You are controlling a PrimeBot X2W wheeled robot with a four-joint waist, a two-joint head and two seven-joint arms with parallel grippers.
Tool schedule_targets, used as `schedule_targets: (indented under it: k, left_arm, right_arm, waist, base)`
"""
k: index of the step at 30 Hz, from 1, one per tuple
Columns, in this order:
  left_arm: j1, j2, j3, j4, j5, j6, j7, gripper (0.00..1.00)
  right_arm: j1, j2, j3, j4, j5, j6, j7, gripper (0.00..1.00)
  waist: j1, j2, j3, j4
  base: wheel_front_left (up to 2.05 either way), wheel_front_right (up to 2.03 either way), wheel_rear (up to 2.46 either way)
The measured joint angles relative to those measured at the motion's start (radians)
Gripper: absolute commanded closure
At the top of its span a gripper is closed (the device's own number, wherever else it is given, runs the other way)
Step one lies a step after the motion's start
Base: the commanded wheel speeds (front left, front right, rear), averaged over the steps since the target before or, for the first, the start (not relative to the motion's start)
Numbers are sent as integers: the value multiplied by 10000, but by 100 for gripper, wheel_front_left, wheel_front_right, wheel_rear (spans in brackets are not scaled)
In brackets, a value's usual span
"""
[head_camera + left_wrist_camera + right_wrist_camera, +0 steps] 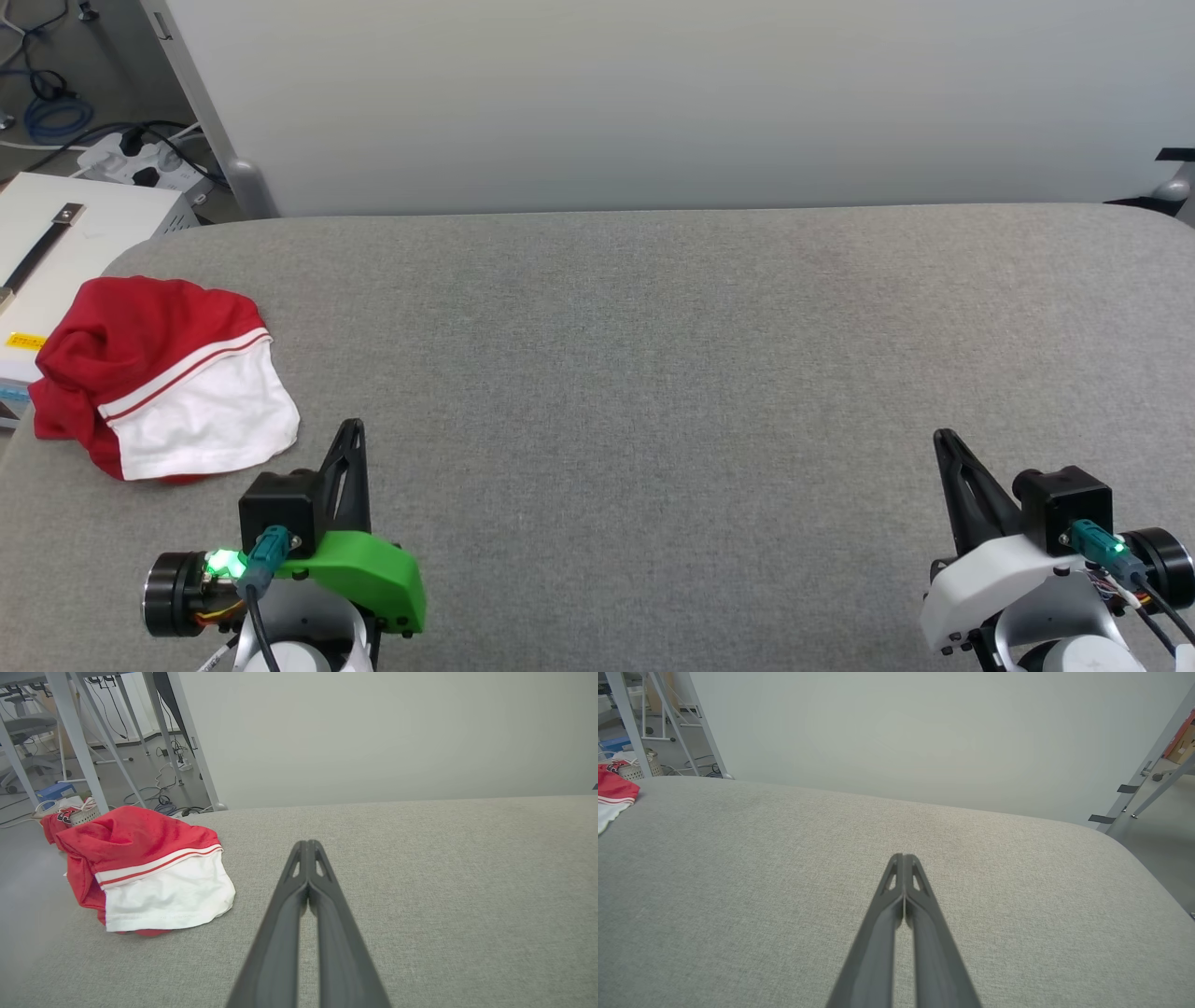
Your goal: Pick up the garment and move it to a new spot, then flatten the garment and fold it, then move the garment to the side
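Jaws closed both sides (empty); garment (159, 373) bunched at left of table (653, 373).

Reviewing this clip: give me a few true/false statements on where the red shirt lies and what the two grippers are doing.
1. The garment lies crumpled near the left edge of the table. True.
2. The left gripper and the right gripper are both shut. True.
3. The left gripper grips the garment. False: it holds nothing and is apart from the cloth.
4. The garment is spread flat mid-table. False: it is bunched at the left.
5. A white part with red-striped trim faces up. True.
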Motion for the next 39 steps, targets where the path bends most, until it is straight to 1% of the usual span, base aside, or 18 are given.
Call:
schedule_targets:
  k: [10, 11, 27, 39]
  left_arm:
    - [0, 0, 0, 0, 0, 0, 0, 100]
    - [0, 2, -2, 0, -4, -2, 0, 0]
    - [0, 4, 21, 211, -201, -19, -194, 0]
    - [0, 4, 21, 364, -443, -182, -443, 0]
  right_arm:
    - [0, 0, 0, 0, 0, 0, 0, 100]
    - [2, 0, -2, 2, 6, 0, 0, 0]
    - [6, 6, -36, 138, 128, 0, -176, 0]
    - [5, 6, -102, 150, 499, 0, -439, 0]
  waist:
    - [0, 0, 0, 0]
    - [0, 0, 0, 0]
    - [0, 0, 27, 3]
    - [0, 0, 36, 25]
  base:
    - [0, 0, 0]
    - [0, 0, 0]
    - [0, 0, 0]
    - [0, 0, 0]
